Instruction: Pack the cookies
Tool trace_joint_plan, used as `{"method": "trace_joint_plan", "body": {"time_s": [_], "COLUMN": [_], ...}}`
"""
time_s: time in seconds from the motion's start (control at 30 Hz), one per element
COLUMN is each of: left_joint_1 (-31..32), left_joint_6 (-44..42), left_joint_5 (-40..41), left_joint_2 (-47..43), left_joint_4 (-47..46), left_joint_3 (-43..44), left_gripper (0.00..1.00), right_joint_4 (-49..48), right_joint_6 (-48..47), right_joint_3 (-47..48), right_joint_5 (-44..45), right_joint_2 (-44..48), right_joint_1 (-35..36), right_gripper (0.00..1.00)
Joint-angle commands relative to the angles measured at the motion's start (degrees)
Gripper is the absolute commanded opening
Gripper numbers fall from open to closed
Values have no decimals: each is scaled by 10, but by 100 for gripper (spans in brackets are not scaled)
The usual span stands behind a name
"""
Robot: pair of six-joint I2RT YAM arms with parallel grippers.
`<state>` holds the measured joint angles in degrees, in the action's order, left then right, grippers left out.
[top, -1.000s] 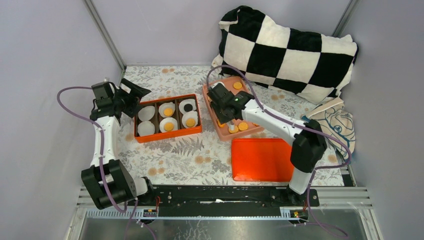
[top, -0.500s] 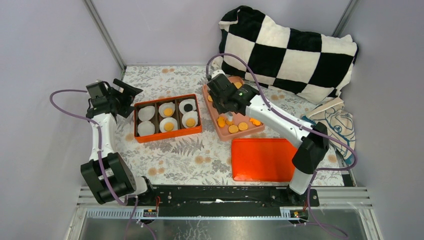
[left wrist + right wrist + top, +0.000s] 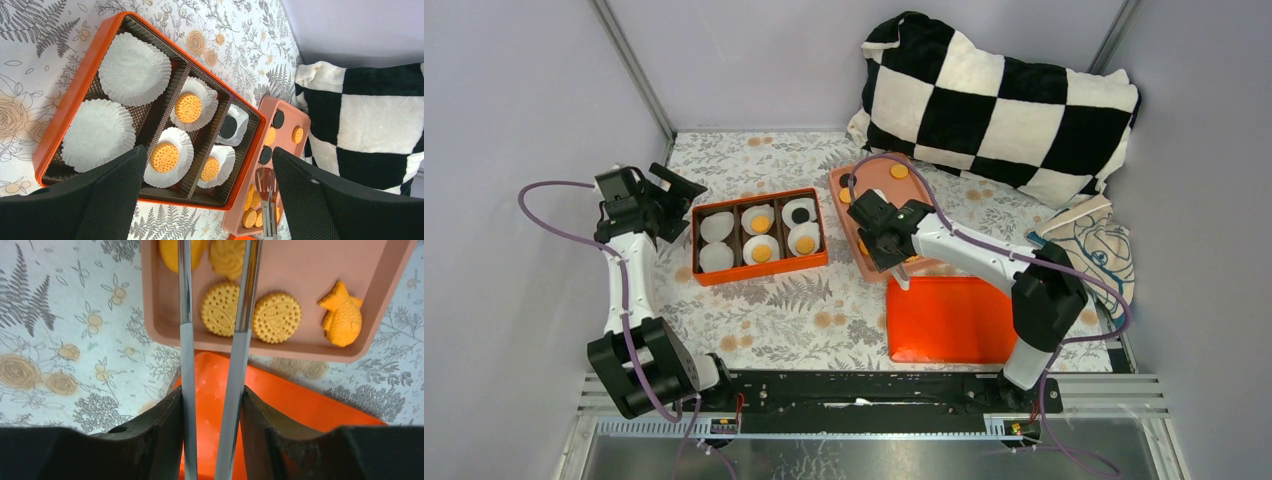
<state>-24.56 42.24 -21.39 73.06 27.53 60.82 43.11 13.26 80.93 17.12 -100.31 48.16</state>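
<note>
Golden-orange cookies [image 3: 221,308] lie at the near end of the pink tray [image 3: 310,270], with a fish-shaped one [image 3: 342,317] at the right. My right gripper [image 3: 212,405] is shut on metal tongs [image 3: 186,315], whose two arms stand slightly apart over a round cookie and hold nothing. In the top view the right gripper [image 3: 886,245] hovers over the tray's near end. The orange box [image 3: 70,100] holds three orange cookies [image 3: 189,107] and one black cookie [image 3: 228,127] in white liners; two liners [image 3: 134,67] are empty. My left gripper [image 3: 208,149] is open, left of the box.
An orange lid [image 3: 949,320] lies flat in front of the pink tray. A black-and-white checked pillow [image 3: 999,100] fills the back right, with a printed cloth [image 3: 1094,250] in front of its right end. Grey walls enclose the floral table on three sides.
My right gripper with the tongs has moved from the far part of the pink tray toward its near end. My left arm has shifted slightly left and stays open.
</note>
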Motion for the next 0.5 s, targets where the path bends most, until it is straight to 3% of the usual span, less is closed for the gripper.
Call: {"method": "trace_joint_plan", "body": {"time_s": [0.0, 0.17, 0.47], "left_joint_1": [-4, -4, -4], "left_joint_6": [-16, -8, -4], "left_joint_5": [0, -19, -33], "left_joint_2": [-14, -13, -21], "left_joint_4": [4, -2, -8], "left_joint_3": [-5, -7, -10], "left_gripper": [99, 99, 99], "right_joint_4": [-11, -23, -9], "right_joint_6": [18, 10, -10], "right_joint_3": [-25, -2, 78], "right_joint_5": [-13, -1, 15], "right_joint_2": [52, 20, -71], "right_joint_1": [1, 1, 2], "right_gripper": [47, 53, 52]}}
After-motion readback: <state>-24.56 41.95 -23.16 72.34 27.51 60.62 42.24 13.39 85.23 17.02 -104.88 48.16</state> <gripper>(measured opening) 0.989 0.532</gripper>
